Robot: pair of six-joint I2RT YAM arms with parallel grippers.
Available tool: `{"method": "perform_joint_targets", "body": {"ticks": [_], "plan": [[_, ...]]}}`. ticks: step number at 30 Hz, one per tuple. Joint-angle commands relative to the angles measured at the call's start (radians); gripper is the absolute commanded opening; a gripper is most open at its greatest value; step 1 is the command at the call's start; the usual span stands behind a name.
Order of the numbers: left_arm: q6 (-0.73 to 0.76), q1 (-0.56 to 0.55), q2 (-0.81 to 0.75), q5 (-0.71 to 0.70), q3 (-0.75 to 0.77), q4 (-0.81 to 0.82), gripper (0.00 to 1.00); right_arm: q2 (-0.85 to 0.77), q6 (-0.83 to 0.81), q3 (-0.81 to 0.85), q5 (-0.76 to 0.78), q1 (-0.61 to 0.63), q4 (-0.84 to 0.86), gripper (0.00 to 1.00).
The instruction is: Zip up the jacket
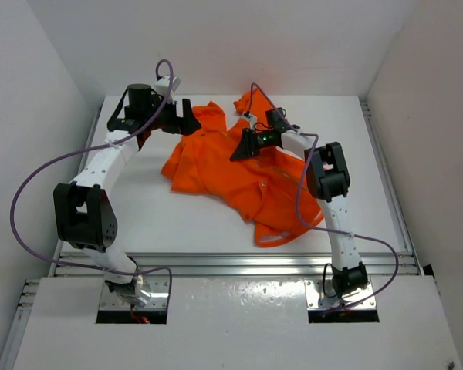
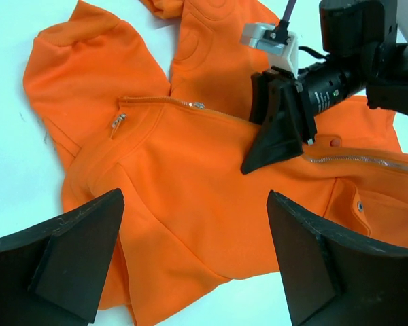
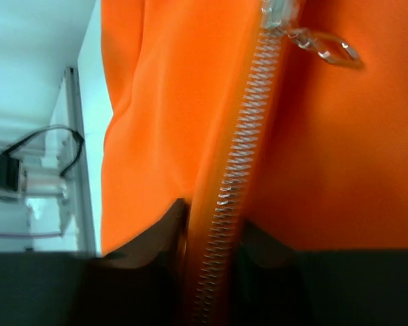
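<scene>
Jacket (image 1: 216,173) lies crumpled and spread flat on the white counter (image 1: 177,223), roughly mid-counter, btwn the two arms. One end bunches toward the far edge and a thin orange strap or hem loops out at the near end.

Only pouch-like thing is a front pocket (image 2: 377,204) w/ a small snap. It lies flat; can't tell if anything is inside.

R gripper (image 1: 238,154) is down on the middle of the jacket, fingers pinched together on the fabric right at the zipper line. In the R wrist view the silver zipper teeth (image 3: 238,163) run straight down btwn its two dark fingers, w/ orange cloth on both sides. The clear zipper pull (image 3: 323,46) sits further along the teeth, apart from the fingertips.

L gripper (image 2: 196,204) hangs over the far-left part of the jacket, fingers spread wide, nothing btwn them, not touching cloth as far as the L wrist view shows. Jacket fabric fills the space under it. A second short zipper run (image 2: 163,100) w/ a small metal tab lies beyond it, near the collar or hood area. R gripper tip is just ahead of it and to its right.
</scene>
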Motion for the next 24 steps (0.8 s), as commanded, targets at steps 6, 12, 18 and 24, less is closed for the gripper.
{"method": "perform_joint_targets", "body": {"ticks": [6,12,18,24], "plan": [[-0.006,0.042,-0.031,-0.006,-0.009,0.029,0.90,-0.375,-0.313,-0.304,0.101,0.031,0.044,0.08],[0.024,0.091,0.004,0.217,0.001,0.013,0.87,-0.777,-1.094,-0.615,0.203,0.125,-0.229,0.03],[0.214,0.057,0.064,0.472,0.059,-0.170,0.82,-1.040,-1.608,-1.136,0.465,0.255,-0.027,0.01],[0.562,-0.052,0.090,0.457,0.124,-0.473,0.73,-1.065,-1.616,-1.229,0.601,0.318,0.094,0.00]]}}
